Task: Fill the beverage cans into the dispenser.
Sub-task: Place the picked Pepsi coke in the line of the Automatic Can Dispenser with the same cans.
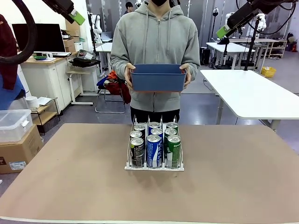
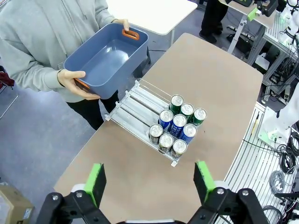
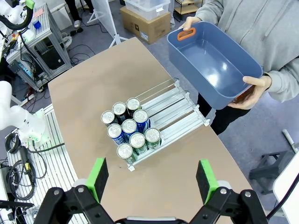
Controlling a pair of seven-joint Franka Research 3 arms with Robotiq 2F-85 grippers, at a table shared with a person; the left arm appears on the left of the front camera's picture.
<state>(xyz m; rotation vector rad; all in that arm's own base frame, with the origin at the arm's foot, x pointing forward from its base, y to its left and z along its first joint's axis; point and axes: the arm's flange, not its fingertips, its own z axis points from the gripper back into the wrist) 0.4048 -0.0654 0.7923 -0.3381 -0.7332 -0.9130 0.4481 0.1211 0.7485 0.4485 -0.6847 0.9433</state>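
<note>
We see the cans (image 1: 154, 148) as glossy printed metal with bright silver tops that catch the light. The dispenser (image 2: 140, 105) looks like silvery metal rails with thin wire dividers, on a white plastic-looking base. The tub (image 1: 158, 77) is matt blue plastic, smooth inside, with orange handle grips of a rubbery look. The worktop (image 1: 243, 177) is a dull brown, flat and matt, like fibreboard, with a pale edge. The person's hoodie (image 1: 156, 42) is soft grey cloth. The left claw (image 2: 149, 179) and right claw (image 3: 152, 177) are matt black, hard-looking parts with bolts, carrying bright green pads (image 2: 96, 182) of a smooth finish
</note>
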